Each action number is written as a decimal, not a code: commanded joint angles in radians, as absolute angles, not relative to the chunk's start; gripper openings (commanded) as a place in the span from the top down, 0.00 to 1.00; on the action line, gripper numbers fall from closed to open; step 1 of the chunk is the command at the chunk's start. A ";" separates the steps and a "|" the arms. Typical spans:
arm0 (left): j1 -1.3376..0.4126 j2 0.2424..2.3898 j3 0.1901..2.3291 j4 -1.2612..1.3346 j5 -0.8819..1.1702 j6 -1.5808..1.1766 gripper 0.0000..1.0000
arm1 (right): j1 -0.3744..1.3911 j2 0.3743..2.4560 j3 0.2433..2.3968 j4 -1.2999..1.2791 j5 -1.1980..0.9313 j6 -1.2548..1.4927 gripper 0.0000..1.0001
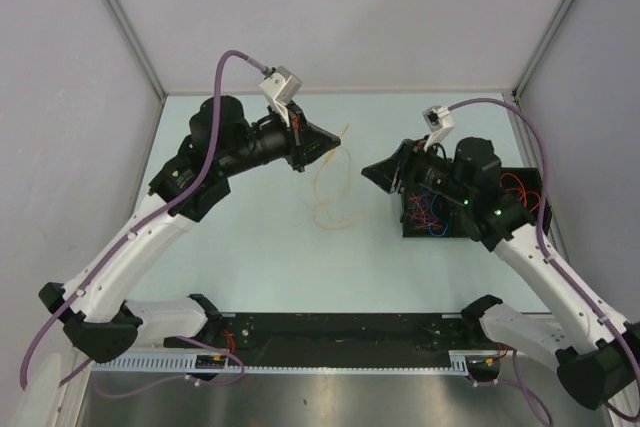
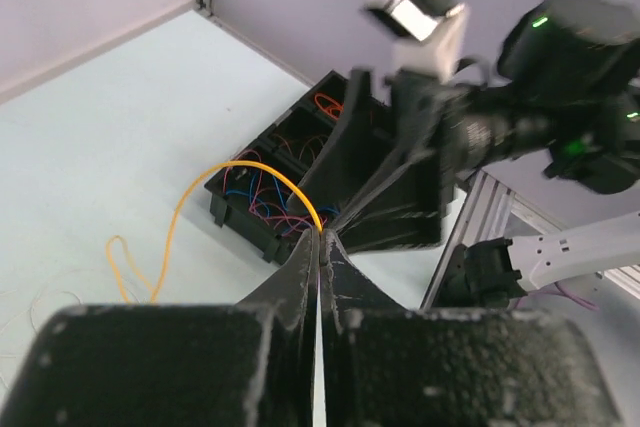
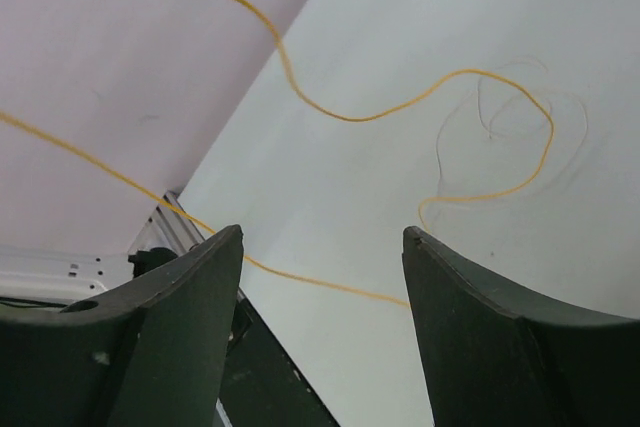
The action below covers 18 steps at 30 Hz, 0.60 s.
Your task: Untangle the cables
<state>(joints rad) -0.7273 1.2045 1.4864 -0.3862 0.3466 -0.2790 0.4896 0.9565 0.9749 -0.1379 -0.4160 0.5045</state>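
**Left claw (image 2: 320, 239) pinches the orange cable (image 2: 250, 163) above the table (image 1: 240, 237); right claw (image 3: 322, 247) gapes wide, empty.**
Light, limp and likely slick, the wire looks best nipped near a free end. More cables (image 2: 265, 192) lie heaped in the box (image 2: 245, 227). Pale strands (image 3: 438, 152) on the table are barely legible, and the orange cable's ends run out of frame.

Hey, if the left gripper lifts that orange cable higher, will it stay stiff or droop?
Probably droops: the orange cable sags in loose curves from the left gripper. Likely very light, being so thin.
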 commanded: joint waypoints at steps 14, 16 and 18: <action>-0.732 0.997 1.083 -0.189 0.396 -0.268 1.00 | 0.508 1.318 0.948 -0.055 -0.287 0.925 0.17; -0.732 0.989 1.075 -0.199 0.390 -0.261 1.00 | 0.515 1.350 0.946 -0.049 -0.266 0.942 0.17; -0.730 0.988 1.077 -0.219 0.371 -0.250 1.00 | 0.515 1.365 0.945 -0.058 -0.242 0.937 0.16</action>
